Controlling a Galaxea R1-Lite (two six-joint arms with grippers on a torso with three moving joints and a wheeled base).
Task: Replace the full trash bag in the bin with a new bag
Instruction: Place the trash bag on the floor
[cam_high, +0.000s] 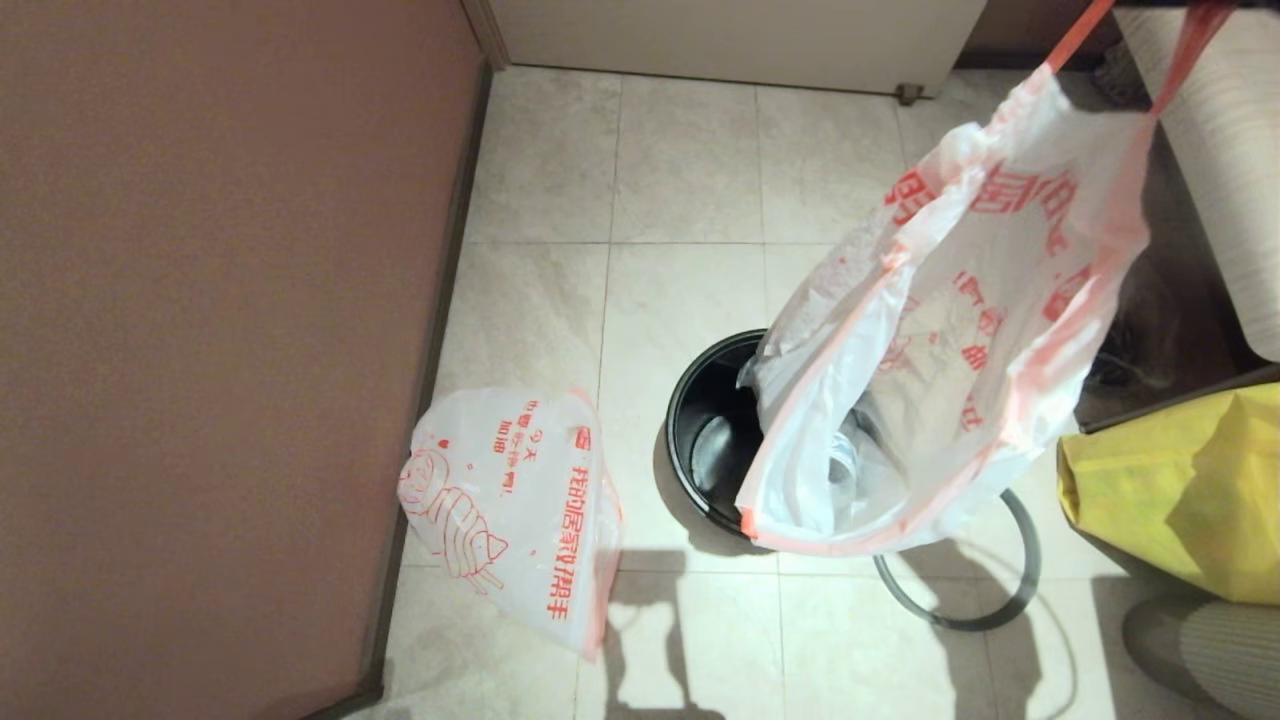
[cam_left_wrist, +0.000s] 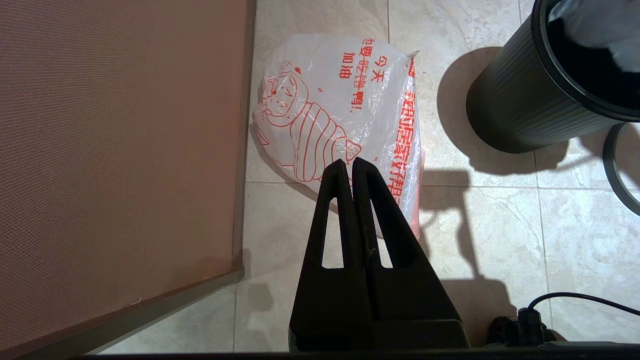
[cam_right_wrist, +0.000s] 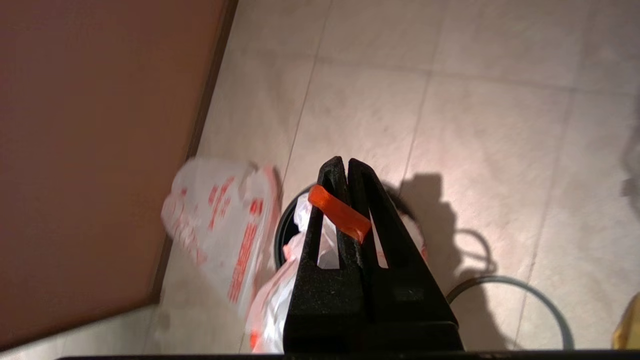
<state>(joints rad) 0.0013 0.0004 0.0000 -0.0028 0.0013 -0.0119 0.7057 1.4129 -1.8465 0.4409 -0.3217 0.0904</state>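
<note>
The full trash bag (cam_high: 940, 330) hangs by its red handles over the black bin (cam_high: 705, 440), its bottom still at the bin's mouth. A clear bottle shows inside it. My right gripper (cam_right_wrist: 346, 165) is shut on one red handle (cam_right_wrist: 340, 212), high above the bin (cam_right_wrist: 282, 235); in the head view it is above the top edge. The new bag (cam_high: 505, 500) lies flat on the floor left of the bin, by the wall. My left gripper (cam_left_wrist: 348, 164) is shut and empty, hovering over the new bag (cam_left_wrist: 340, 105). The grey ring rim (cam_high: 1000, 600) lies on the floor right of the bin.
A brown wall panel (cam_high: 200, 350) runs along the left. A big yellow bag (cam_high: 1180, 490) stands at the right, with a white ribbed object (cam_high: 1230, 150) behind it. A white cabinet (cam_high: 740, 40) closes the far side. A black cable (cam_left_wrist: 575, 297) lies near the left arm.
</note>
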